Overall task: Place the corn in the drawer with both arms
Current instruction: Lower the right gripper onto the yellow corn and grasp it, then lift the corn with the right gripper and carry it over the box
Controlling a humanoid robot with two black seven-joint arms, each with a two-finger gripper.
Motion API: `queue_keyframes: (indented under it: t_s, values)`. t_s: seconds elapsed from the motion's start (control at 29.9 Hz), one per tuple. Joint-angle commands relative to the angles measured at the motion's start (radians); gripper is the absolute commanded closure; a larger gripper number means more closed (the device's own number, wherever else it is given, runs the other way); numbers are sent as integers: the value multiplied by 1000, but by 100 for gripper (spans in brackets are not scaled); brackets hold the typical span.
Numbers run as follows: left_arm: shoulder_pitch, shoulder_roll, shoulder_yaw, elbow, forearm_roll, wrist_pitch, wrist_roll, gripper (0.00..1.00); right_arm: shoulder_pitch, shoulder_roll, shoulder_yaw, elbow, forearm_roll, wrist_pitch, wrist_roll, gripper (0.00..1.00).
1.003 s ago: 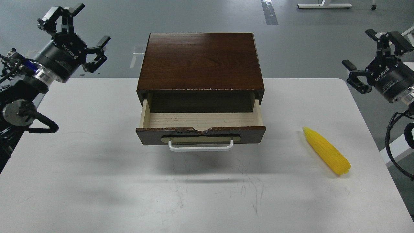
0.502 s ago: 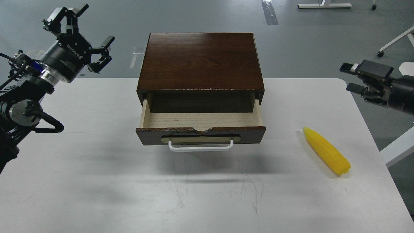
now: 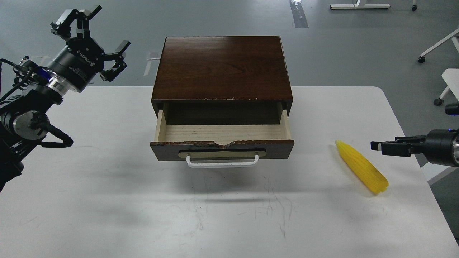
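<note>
The yellow corn (image 3: 362,167) lies on the white table (image 3: 107,200) at the right, pointed end toward the back. The drawer (image 3: 279,148) of the dark brown box (image 3: 222,68) stands pulled open, its pale wood inside empty and its white handle (image 3: 222,164) facing me. My left gripper (image 3: 98,39) is open and empty, raised above the table's far left corner, well left of the box. My right gripper (image 3: 380,147) comes in slanting downward from the right edge, just right of the corn's pointed end. It shows edge-on, so I cannot tell its finger spread.
The box sits at the back middle of the table. White furniture legs (image 3: 435,44) and a white chair base (image 3: 448,84) stand on the grey floor beyond the table's right edge. A white frame base (image 3: 358,6) lies on the floor far back.
My right gripper has dropped from high at the back right to low over the table beside the corn and turned edge-on. My left gripper has shifted slightly right. The corn and the drawer have not moved.
</note>
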Motion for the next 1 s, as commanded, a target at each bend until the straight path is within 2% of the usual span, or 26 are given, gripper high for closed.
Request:
queue_keyframes:
  t_s: [0.0, 0.43, 0.67, 0.77, 0.84, 0.9, 0.94, 0.97]
  values:
    - [6, 0, 0, 0, 0, 0, 0, 1, 0, 31, -26, -15, -22, -4, 0, 0]
    - [7, -4, -2, 0, -2, 0, 0, 1, 0, 134, -120, -93, -35, -37, 0, 3]
    - [7, -7, -2, 0, -2, 0, 0, 2, 2, 172, -161, -127, -41, -43, 0, 10]
    - [7, -7, -2, 0, -2, 0, 0, 2, 2, 183, -166, -138, -42, -43, 0, 19]
    - [7, -7, -2, 0, -2, 0, 0, 1, 2, 185, -167, -141, -42, -43, 0, 30]
    - [7, -7, -2, 0, -2, 0, 0, 2, 5, 185, -178, -141, -43, -43, 0, 53]
    - [7, -7, -2, 0, -2, 0, 0, 2, 6, 185, -179, -141, -42, -43, 0, 58]
    - [7, -7, -2, 0, -2, 0, 0, 2, 12, 185, -189, -141, -43, -43, 0, 71]
